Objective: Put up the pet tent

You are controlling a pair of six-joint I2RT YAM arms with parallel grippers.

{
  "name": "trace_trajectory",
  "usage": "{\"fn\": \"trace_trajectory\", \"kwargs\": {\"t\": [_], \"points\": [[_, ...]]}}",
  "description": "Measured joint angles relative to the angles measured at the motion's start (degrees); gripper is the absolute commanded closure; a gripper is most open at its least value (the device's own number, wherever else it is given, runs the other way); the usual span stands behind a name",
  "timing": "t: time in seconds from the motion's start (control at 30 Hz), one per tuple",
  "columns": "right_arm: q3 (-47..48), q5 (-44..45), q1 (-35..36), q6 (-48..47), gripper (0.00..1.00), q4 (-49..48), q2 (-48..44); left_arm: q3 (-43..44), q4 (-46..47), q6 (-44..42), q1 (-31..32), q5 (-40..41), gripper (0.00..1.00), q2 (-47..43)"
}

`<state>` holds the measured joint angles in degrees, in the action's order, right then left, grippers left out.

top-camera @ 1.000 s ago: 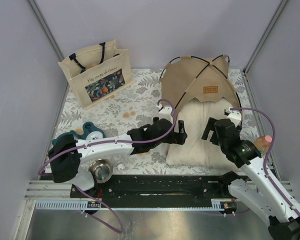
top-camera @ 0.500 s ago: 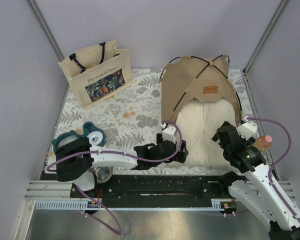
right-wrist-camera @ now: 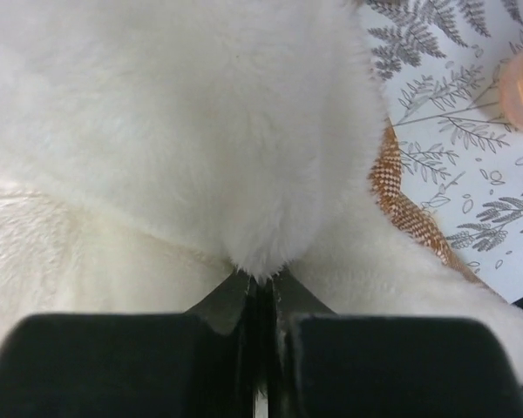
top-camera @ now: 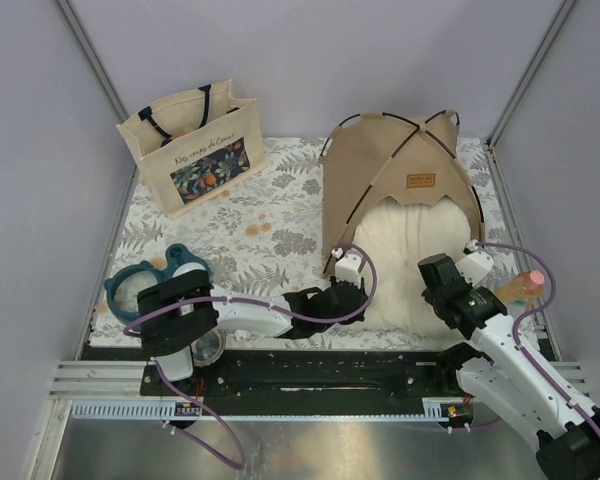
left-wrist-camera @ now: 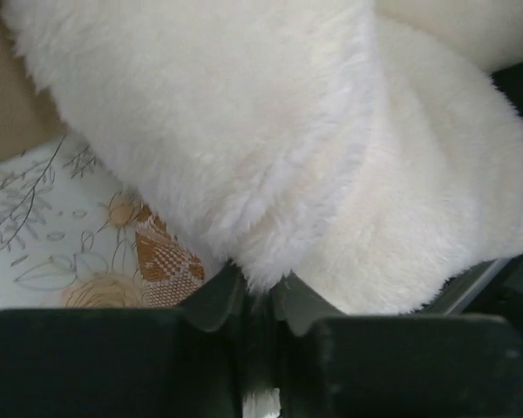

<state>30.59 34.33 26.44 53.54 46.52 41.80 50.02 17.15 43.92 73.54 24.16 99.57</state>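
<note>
The tan pet tent [top-camera: 380, 160] with black poles stands upright at the back right, its brown label facing me. A fluffy cream pillow [top-camera: 410, 245] lies in the arched doorway and sticks out toward the near edge. My left gripper [top-camera: 358, 300] sits at the pillow's near left corner; in the left wrist view the gripper [left-wrist-camera: 254, 283] is shut on a fold of the fur [left-wrist-camera: 270, 174]. My right gripper [top-camera: 432, 272] is at the near right corner; in the right wrist view the gripper [right-wrist-camera: 260, 280] is shut on a tuft of the pillow [right-wrist-camera: 200, 131].
A beige tote bag [top-camera: 195, 145] with a floral print stands at the back left on the leaf-patterned mat [top-camera: 240, 230]. A teal dish [top-camera: 140, 285] and a metal bowl [top-camera: 208, 345] lie near the left arm's base. A pinkish object [top-camera: 525, 285] sits at the right edge.
Both arms have dropped to the pillow's near corners and both grippers have gone from open to shut on the fur. The pillow's near edge still sticks out in front of the tent.
</note>
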Motion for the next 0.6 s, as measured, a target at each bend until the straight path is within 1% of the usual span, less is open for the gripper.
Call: {"fn": "trace_trajectory", "kwargs": {"t": [0.1,0.2,0.33,0.43,0.6], "points": [[2.4,-0.9,0.0,-2.0,1.00,0.2,-0.3,3.8,-2.4,-2.0,-0.3,-0.3,1.00,0.0],[7.1,-1.9,-0.1,-6.3,1.00,0.5,0.9,10.2,-7.7,-5.0,-0.4,-0.3,1.00,0.0],[15.2,-2.3,-0.2,-12.6,1.00,0.9,5.2,20.9,-15.0,-8.9,-0.7,-0.1,1.00,0.0],[19.2,-2.3,-0.3,-16.8,1.00,0.7,9.1,26.5,-18.0,-10.8,-1.0,0.1,1.00,0.7],[20.0,-2.3,-0.3,-21.2,1.00,-2.3,13.2,30.0,-20.2,-12.5,-2.7,0.1,1.00,3.8]]}}
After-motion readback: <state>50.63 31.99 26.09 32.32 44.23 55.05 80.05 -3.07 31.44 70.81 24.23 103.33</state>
